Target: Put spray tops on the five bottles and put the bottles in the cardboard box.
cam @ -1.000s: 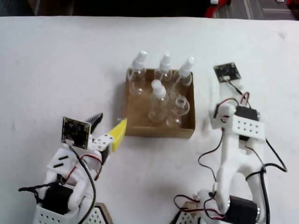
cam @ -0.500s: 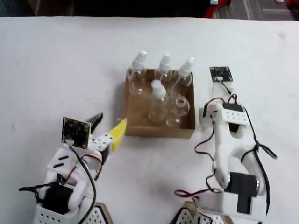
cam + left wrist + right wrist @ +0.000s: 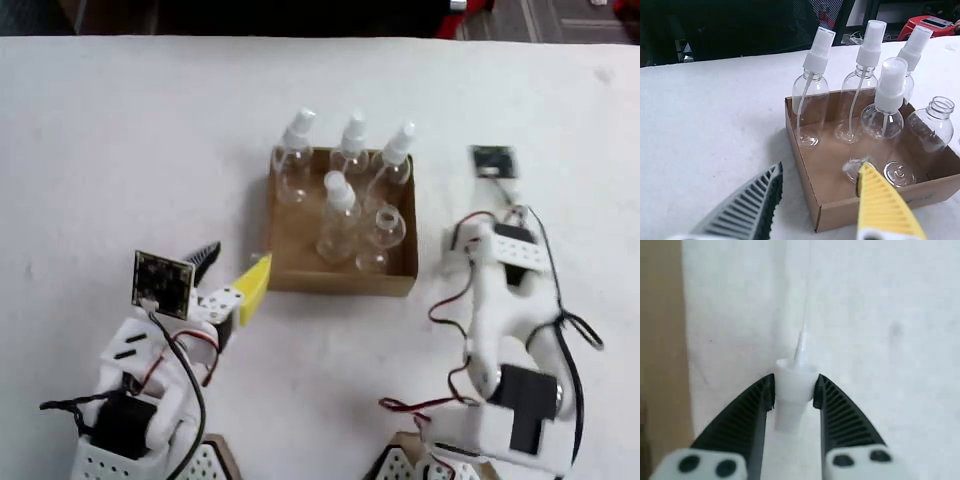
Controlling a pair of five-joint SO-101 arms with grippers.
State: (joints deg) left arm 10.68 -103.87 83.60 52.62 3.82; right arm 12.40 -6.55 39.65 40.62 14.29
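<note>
My right claw (image 3: 794,385) is gripping the spray top (image 3: 792,392) by its collar, just beside the box (image 3: 660,340), on the side away from my left arm. My left claw (image 3: 820,167) is hanging released off the box's opposite near corner.

I am judging the risks. The tube (image 3: 801,340) is thin and may catch on the open bottle's (image 3: 383,228) rim and bend. The smooth collar may twist between my pads. The capped bottles are crowding that open one inside the box, so my fingers may be knocking one over on the way in.

The top's long axis is running along the box's wall, with the tube end pointing away from my wrist. I cannot tell whether it is resting on the table or lifted.
</note>
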